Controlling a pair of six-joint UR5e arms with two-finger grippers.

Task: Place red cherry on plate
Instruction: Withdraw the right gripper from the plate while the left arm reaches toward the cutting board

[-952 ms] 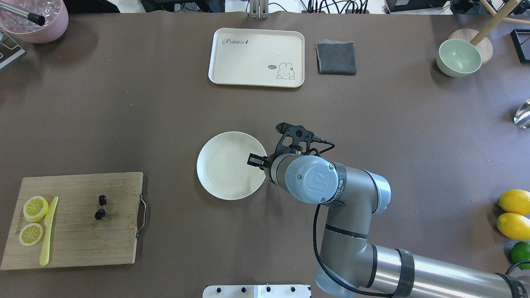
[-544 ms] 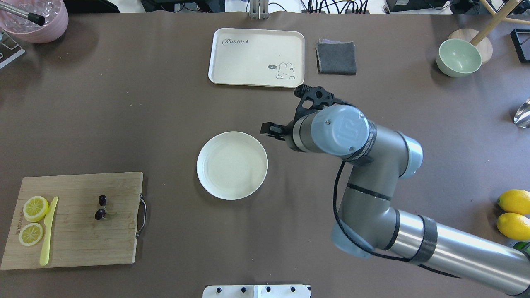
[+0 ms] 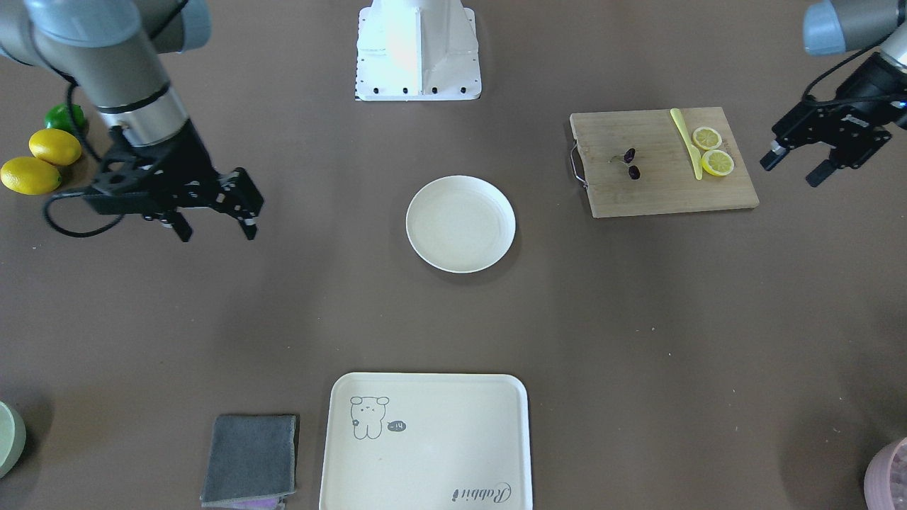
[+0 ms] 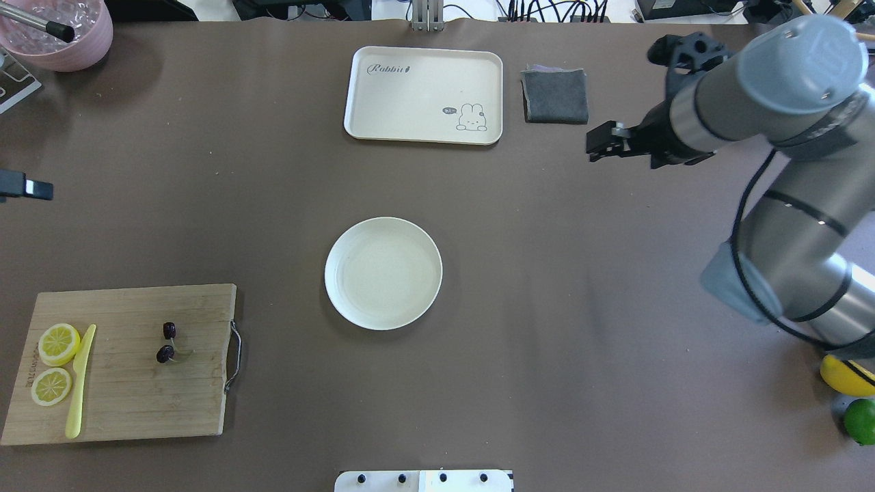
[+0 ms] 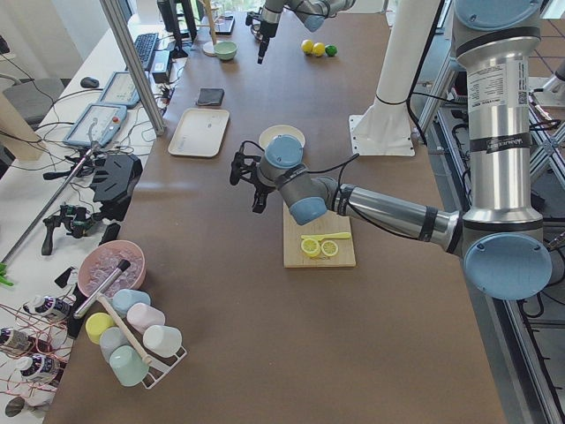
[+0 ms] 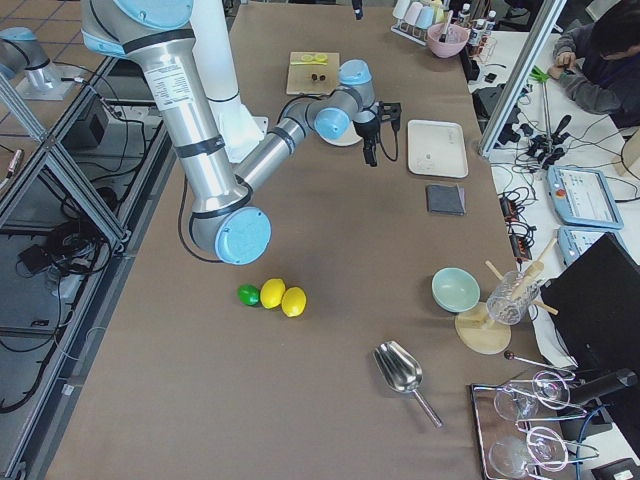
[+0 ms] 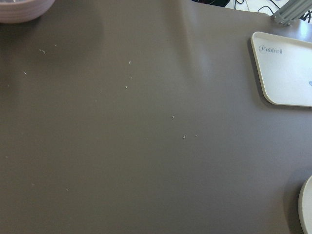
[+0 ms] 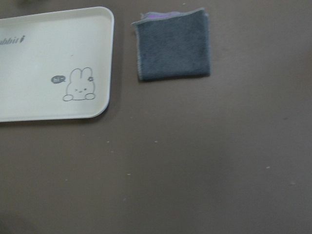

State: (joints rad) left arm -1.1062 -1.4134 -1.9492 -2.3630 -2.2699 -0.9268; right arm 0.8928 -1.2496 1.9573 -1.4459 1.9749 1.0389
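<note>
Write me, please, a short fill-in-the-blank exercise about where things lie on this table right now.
The red cherry lies on the wooden ____, not on the plate.
Beside the yellow knife lie ____ lemon slices.
The right gripper holds nothing; its jaws stand ____.
The folded grey cloth lies next to the cream ____.
Missing words: cutting board; two; open; tray.
</note>
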